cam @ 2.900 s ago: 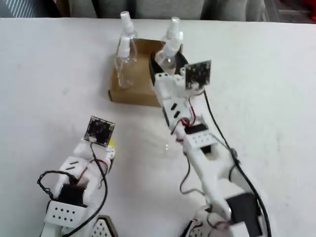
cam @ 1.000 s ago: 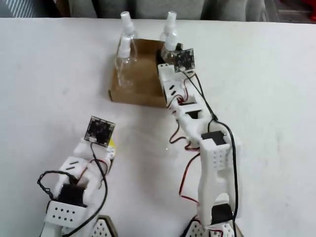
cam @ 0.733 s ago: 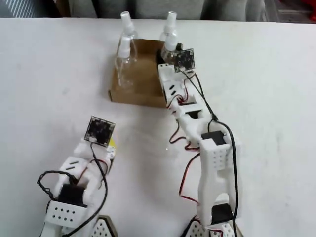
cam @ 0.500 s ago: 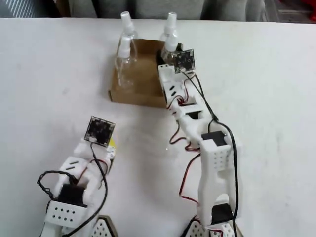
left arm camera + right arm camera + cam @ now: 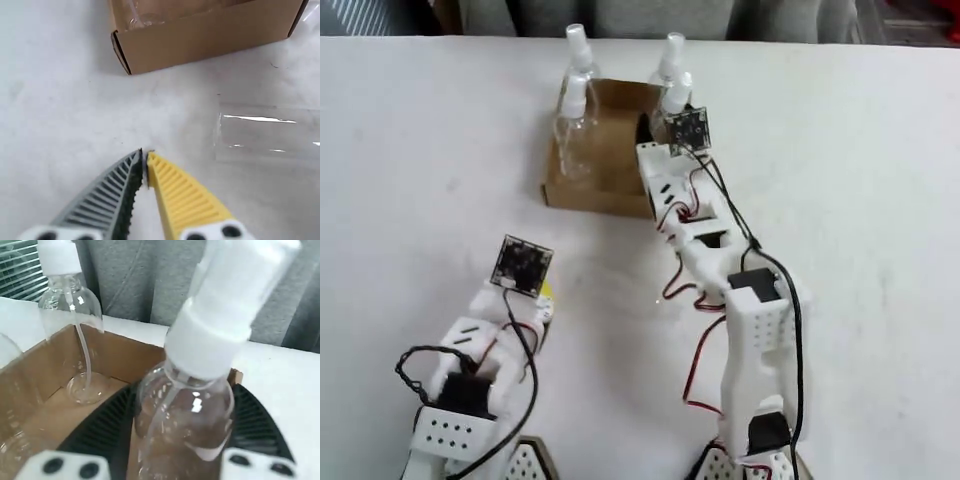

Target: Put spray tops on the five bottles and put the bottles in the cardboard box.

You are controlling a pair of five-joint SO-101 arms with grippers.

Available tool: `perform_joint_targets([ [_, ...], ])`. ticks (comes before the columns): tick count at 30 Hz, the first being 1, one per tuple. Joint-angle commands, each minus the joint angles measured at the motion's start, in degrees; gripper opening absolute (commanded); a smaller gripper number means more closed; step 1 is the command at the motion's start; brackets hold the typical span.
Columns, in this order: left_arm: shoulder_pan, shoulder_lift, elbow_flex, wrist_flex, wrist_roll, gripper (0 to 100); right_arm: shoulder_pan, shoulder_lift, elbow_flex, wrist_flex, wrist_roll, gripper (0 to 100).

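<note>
Clear plastic bottle with a white spray top (image 5: 186, 435), clamped between the two black fingers of the right end effector (image 5: 184, 400). Fingers parted only to the bottle's width, pressing on its round body from both sides. Sits near upright in that grip, spray top leaning a little off line. From the high view, hangs over the right side of the brown cardboard box (image 5: 582, 190), right arm (image 5: 750, 330) stretched across the white desk (image 5: 840, 220). Base hidden behind the fingers; contact with the box floor impossible to tell.

Three more clear bottles with white spray tops standing upright in the box. Back right bottle (image 5: 670, 50) just behind the held one. Back left bottle (image 5: 577, 55) at the far left corner, front left bottle (image 5: 574, 100) just before it, the two close together. Thin dip tube (image 5: 82, 352) visible inside one of them in the right wrist view, running down to that bottle's base.

Left end effector (image 5: 145, 156), one grey ribbed finger and one yellow, low over the desk on the near side, well apart from the box. Tips drawn together, touching or almost so, nothing gripped between them.

See-through plastic piece (image 5: 267, 132) lying flat on the desk, between the left end effector and the box and apart from both. Shape too faint to make out.
</note>
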Motion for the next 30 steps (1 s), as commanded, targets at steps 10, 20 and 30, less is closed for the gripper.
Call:
perform_joint_targets([
  [10,-0.6,-0.4,-0.3,-0.3,-0.3,2,0.8,-6.1,1.1,4.3,-2.3,32.0],
  [20,-0.6,-0.4,-0.3,-0.3,-0.3,2,1.2,-9.0,1.3,6.6,-6.9,36.9],
  [30,-0.6,-0.4,-0.3,-0.3,-0.3,2,0.6,-10.9,1.2,8.2,-8.8,36.9],
])
